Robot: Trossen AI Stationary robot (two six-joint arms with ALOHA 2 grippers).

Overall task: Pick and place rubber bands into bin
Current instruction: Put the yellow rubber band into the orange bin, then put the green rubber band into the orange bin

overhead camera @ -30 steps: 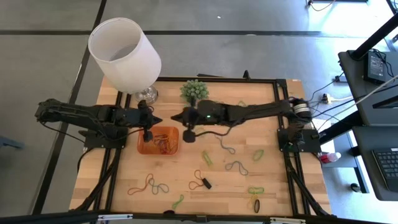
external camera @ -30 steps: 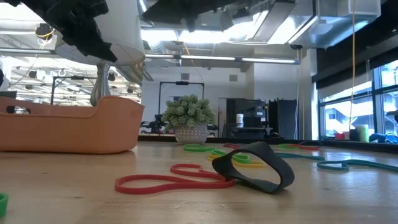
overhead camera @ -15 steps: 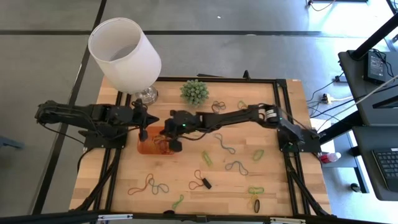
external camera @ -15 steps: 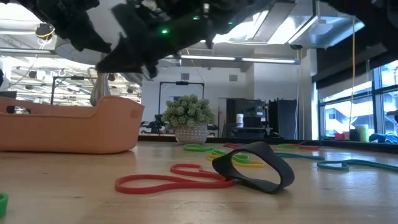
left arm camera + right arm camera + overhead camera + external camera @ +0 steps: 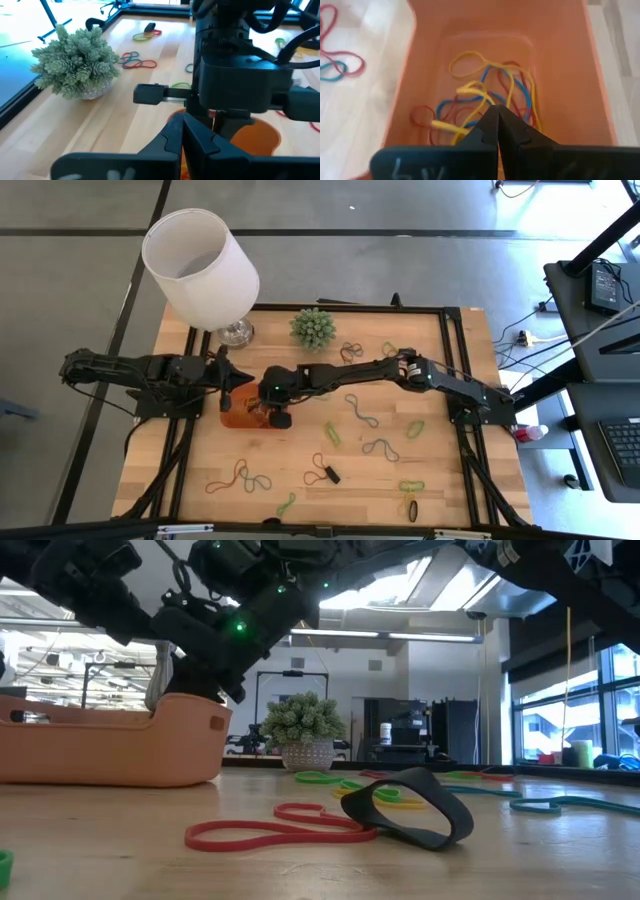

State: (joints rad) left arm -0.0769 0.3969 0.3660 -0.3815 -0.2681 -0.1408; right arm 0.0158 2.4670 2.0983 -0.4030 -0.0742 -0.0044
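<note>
Right gripper (image 5: 278, 417) is reached across the table and hangs directly over the orange bin (image 5: 232, 418); in the right wrist view its fingers are pressed together, tips over the bin floor, with a yellow rubber band (image 5: 470, 95) pinched or draped at the tips, though I cannot tell for certain that it is gripped. Below it lies a tangle of banked bands (image 5: 515, 92) in blue, red and yellow. Left gripper (image 5: 226, 378) waits just beside the bin's far-left corner, jaws together on nothing, close to the right arm's wrist. Many rubber bands remain scattered on the table (image 5: 440, 510): a dark pair near the spiky plant (image 5: 312, 326), green and grey loops (image 5: 380, 448) right of centre, more along the front edge, and in the low view a red loop (image 5: 265, 830) touching a wide black band (image 5: 410, 805). Risks as I judge them: if the jaws open while the band clings to a finger, it may ride back out on retraction; a low exit could snag the tangle and drag several loops over the rim; the two arms stand near enough that a careless withdrawal could clip the left gripper or shove the light bin.
</note>
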